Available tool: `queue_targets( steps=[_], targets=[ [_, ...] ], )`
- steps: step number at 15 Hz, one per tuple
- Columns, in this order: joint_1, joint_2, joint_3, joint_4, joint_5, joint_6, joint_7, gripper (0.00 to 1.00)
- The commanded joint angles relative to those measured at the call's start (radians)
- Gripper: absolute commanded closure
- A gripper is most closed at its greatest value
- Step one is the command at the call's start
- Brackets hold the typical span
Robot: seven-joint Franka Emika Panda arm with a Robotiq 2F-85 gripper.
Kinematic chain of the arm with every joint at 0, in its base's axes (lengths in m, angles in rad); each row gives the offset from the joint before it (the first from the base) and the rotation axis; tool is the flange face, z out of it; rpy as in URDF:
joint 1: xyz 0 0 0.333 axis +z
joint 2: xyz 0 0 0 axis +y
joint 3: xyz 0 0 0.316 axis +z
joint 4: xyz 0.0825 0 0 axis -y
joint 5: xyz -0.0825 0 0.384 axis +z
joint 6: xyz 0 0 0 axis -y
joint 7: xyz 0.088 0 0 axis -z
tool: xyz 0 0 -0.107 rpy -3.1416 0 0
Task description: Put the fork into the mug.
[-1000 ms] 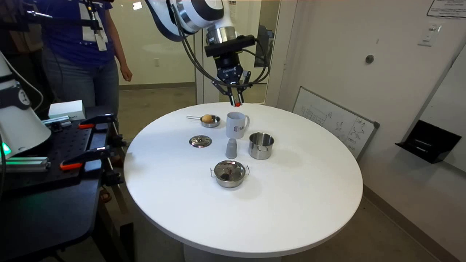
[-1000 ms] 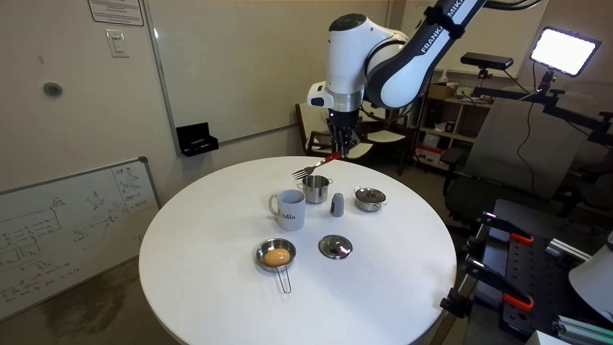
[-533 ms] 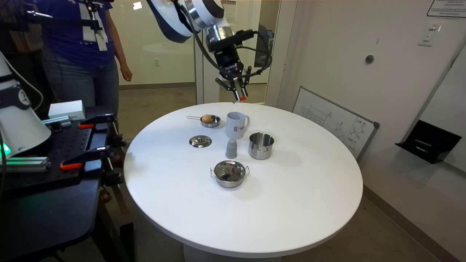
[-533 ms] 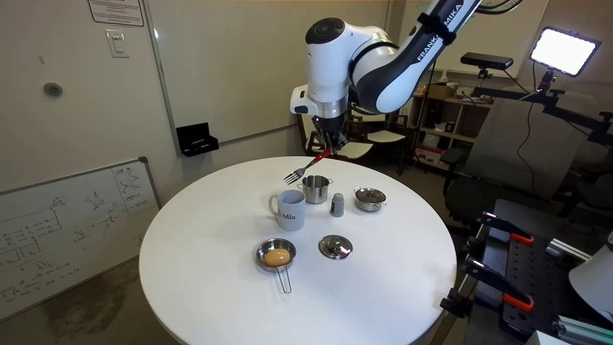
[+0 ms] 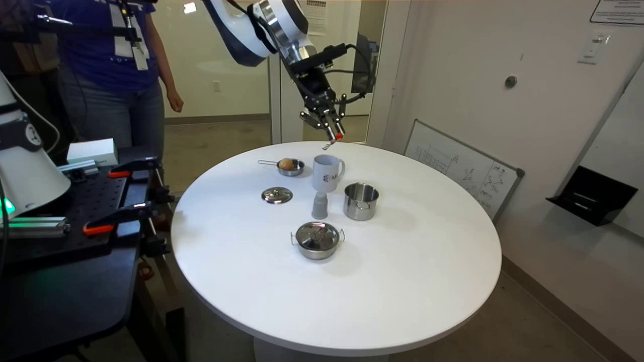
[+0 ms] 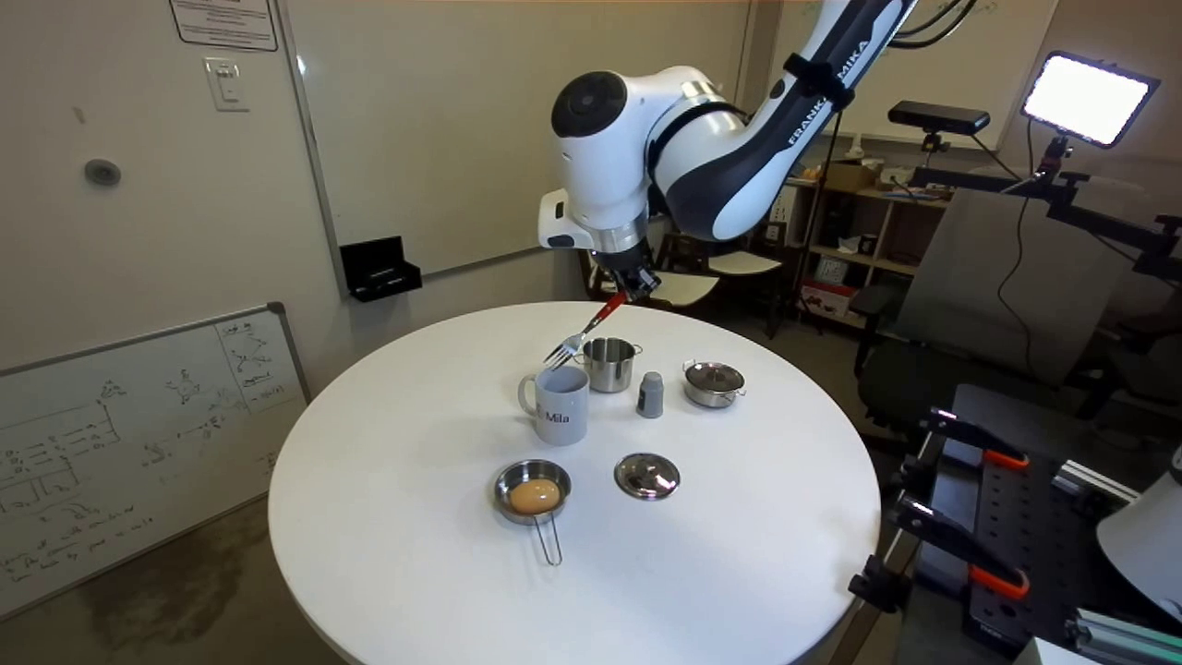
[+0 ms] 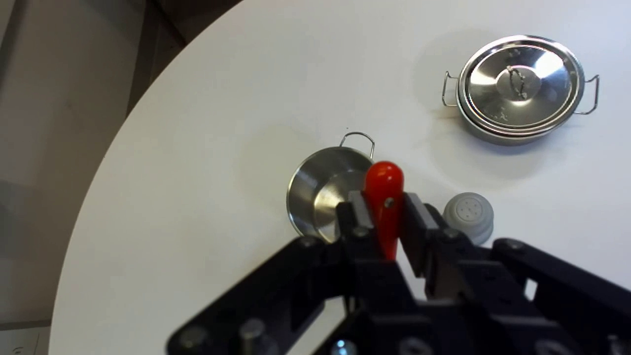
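Note:
My gripper is shut on the red handle of the fork, above the table. The fork slants down, with its metal tines lowest and pointing toward the white mug. In both exterior views the tines appear just above the rim of the mug; I cannot tell if they are directly over the opening. The mug stands upright. In the wrist view the red handle end sits between the fingertips of the gripper; the tines are hidden and the mug is out of view or hidden.
A steel cup and a grey shaker stand close to the mug. A lidded steel pot, a loose lid and a small pan holding an egg are on the round white table.
My gripper has tilted and moved toward the mug with the fork. The fork slants more steeply and its tines have come down closer to the mug's rim. The objects on the table have not moved.

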Motion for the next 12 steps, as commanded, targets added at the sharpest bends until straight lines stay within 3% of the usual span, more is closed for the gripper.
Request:
queue_targets(
  steps=[1, 6, 12],
  targets=[
    [0.033, 0.036, 0.011, 0.057, -0.111, -0.116, 0.075, 0.95],
    [0.054, 0.061, 0.041, 0.073, -0.217, -0.24, 0.115, 0.95],
    [0.048, 0.085, 0.07, 0.064, -0.283, -0.31, 0.134, 0.95]
  ],
)
